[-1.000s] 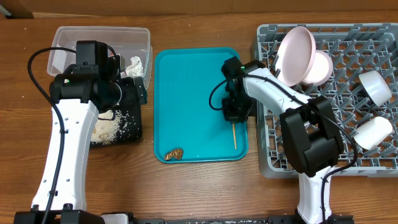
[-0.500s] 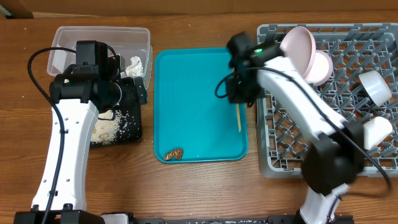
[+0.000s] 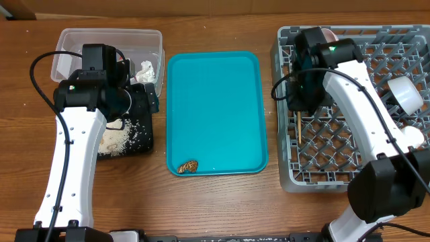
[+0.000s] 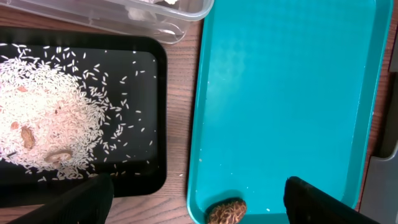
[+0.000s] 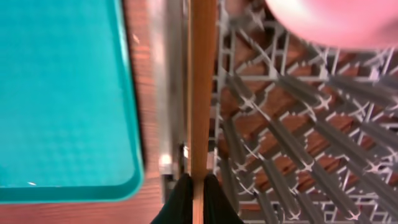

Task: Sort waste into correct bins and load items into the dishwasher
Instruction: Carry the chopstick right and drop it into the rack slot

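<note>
The tub (image 3: pixel 111 31) sits far left on the surface (image 3: pixel 215 27), with the black tray (image 4: pixel 155 124) just beside its near edge and rice (image 4: pixel 56 124) heaped on it. A narrow strip of bare wood parts the black tray from the teal tray (image 3: pixel 215 101), which is bare except for the scrap (image 3: pixel 190 165) in its near-left corner. The left gripper (image 4: pixel 199 202) hovers there, spread wide and holding nothing. Past another thin gap, the right gripper (image 5: pixel 198 190) is clamped on a chopstick (image 5: pixel 200 87) that runs along the rack's (image 3: pixel 336 168) left rim.
</note>
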Robot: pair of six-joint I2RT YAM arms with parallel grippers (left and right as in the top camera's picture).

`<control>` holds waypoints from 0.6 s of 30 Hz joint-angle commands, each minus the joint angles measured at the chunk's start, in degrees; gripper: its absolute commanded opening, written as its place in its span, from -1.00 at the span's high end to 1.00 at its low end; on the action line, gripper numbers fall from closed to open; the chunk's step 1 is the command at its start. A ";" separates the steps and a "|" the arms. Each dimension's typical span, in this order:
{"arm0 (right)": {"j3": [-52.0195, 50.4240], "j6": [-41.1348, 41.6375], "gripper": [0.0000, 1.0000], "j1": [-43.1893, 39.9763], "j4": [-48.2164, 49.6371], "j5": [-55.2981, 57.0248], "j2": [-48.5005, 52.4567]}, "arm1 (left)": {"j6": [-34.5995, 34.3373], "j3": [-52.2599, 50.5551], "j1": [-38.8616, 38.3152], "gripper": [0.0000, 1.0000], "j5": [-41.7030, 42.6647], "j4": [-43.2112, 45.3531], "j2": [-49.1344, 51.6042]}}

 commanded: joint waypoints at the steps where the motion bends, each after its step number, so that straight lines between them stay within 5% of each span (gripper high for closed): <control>1: -4.22 -0.72 0.92 0.28 1.90 0.09 0.28 | -0.79 1.05 -0.13 -0.78 0.68 0.04 0.09; 9: -10.43 -0.72 0.90 0.72 6.84 -0.33 0.28 | -0.79 1.05 -0.13 -0.79 0.70 0.04 0.09; 13: -9.88 -0.68 0.52 0.70 7.85 -0.31 0.22 | -0.76 1.05 -0.13 -0.78 0.68 0.09 0.09; 18: -6.32 0.17 0.39 0.63 7.58 -0.61 -1.29 | -0.76 1.05 -0.13 -0.86 0.70 0.00 0.09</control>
